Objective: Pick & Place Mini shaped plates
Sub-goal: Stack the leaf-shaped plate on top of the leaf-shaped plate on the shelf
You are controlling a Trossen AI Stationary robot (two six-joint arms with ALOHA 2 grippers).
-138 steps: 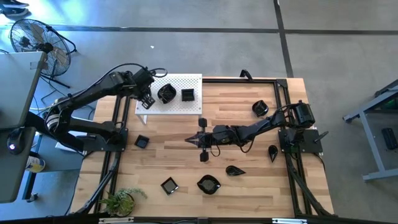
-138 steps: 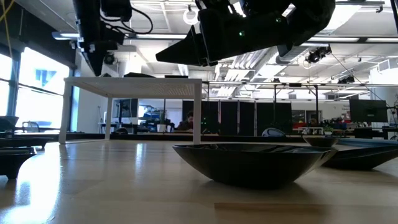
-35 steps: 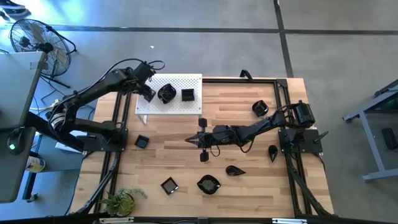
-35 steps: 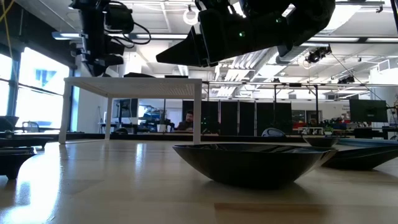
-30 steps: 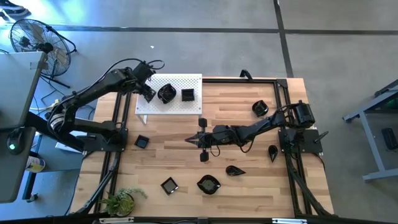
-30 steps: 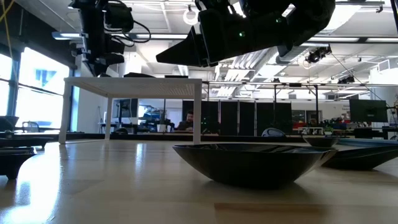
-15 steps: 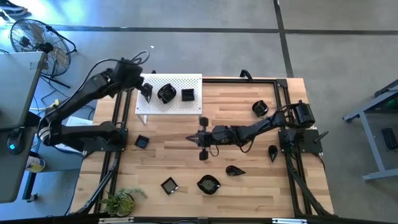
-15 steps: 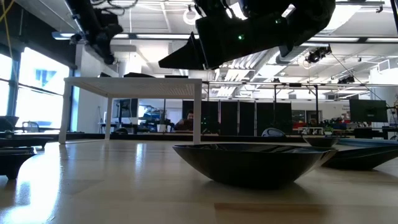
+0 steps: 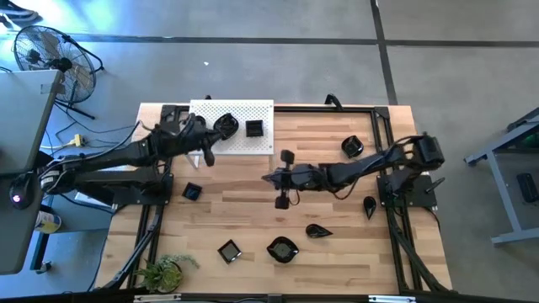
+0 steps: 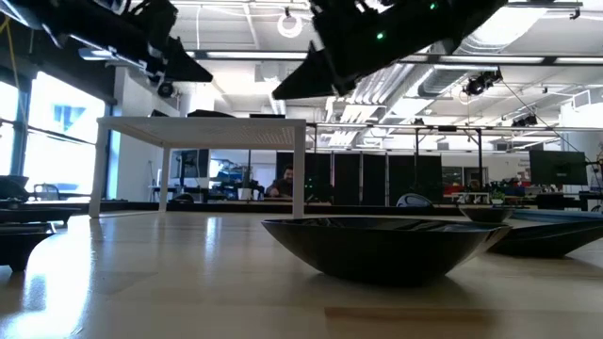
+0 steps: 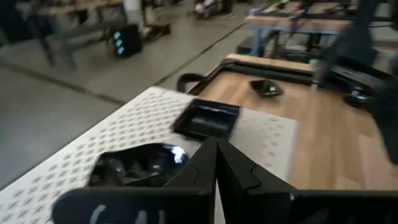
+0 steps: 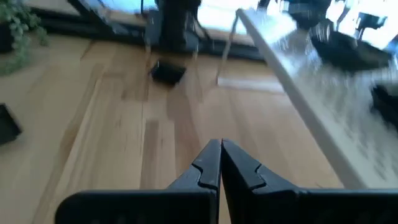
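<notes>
L gripper (image 9: 205, 153) closed, empty, at white board (image 9: 261, 143) edge | R gripper (image 9: 281, 178) closed, empty, mid-table | 2 plates (image 9: 226, 126) on board, 6 on table (image 9: 227, 202) | risk: low L arm sweep could clip board, scatter plates

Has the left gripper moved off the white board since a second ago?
No. In the high view the left gripper, shut and empty, is still over the white perforated board's left part.
</notes>
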